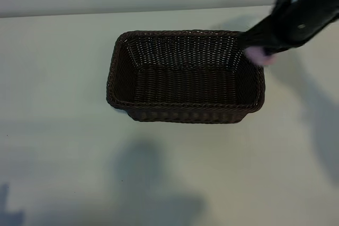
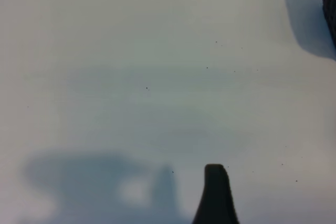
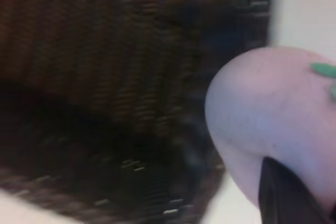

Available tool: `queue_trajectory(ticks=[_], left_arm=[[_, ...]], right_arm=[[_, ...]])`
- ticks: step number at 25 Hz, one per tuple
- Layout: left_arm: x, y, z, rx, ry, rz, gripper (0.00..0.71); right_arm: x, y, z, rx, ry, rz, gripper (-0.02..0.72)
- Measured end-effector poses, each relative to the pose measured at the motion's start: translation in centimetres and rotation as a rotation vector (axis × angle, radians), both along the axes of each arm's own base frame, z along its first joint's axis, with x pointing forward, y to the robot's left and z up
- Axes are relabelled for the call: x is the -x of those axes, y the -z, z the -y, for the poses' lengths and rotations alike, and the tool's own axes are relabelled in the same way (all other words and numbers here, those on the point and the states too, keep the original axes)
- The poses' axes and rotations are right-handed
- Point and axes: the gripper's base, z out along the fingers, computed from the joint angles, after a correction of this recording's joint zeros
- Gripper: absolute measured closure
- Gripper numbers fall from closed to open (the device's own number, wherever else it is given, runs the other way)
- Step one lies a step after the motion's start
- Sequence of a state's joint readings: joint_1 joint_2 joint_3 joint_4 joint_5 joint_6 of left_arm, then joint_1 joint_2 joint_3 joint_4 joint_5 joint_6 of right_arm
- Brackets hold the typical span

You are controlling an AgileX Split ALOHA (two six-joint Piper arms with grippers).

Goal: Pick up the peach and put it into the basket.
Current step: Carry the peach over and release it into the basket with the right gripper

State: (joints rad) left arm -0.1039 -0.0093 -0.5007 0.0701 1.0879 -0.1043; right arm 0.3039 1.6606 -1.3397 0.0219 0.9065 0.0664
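The dark brown woven basket (image 1: 185, 116) stands in the middle of the table, with nothing inside it. My right gripper (image 1: 263, 47) hangs just outside the basket's far right corner, shut on the pale pink peach (image 1: 260, 55). In the right wrist view the peach (image 3: 262, 103) fills the side of the picture, its green bit showing. One dark finger (image 3: 286, 195) lies across it and the basket (image 3: 105, 51) wall is close beside it. My left gripper is out of the exterior view. One of its fingers (image 2: 215, 195) shows over bare table, with nothing held.
The pale table (image 1: 63, 130) stretches all round the basket. Arm shadows fall on it in front of the basket and to the right. A dark edge of the basket (image 2: 331, 3) shows far off in the left wrist view.
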Motion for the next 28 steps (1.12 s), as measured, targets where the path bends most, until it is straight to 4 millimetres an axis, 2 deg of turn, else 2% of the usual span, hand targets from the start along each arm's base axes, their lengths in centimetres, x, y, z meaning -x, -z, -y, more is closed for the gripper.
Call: queue_trajectory(ticks=[3,8,11,23,28], left_arm=[[0.0,0.0,0.0,0.000,0.000,0.000,0.158],[0.0,0.0,0.0,0.000,0.000,0.000,0.158],[0.0,0.0,0.0,0.000,0.000,0.000,0.158],[0.0,0.0,0.0,0.000,0.000,0.000,0.158],[0.0,0.0,0.0,0.000,0.000,0.000,0.158]], right_arm=[[1.0,-0.5,-3.3,-0.011,-0.096,0.019,0.665],[1.8,-0.7,-6.5,-0.036,-0.183,0.065,0.665],[1.1,0.6,-7.2,-0.035,-0.190,0.062,0.665],[-2.0,8.3,-8.8,0.005,-0.191,-0.004,0.664],[-2.4,9.9,-9.0,0.013,-0.190,-0.022,0.646]])
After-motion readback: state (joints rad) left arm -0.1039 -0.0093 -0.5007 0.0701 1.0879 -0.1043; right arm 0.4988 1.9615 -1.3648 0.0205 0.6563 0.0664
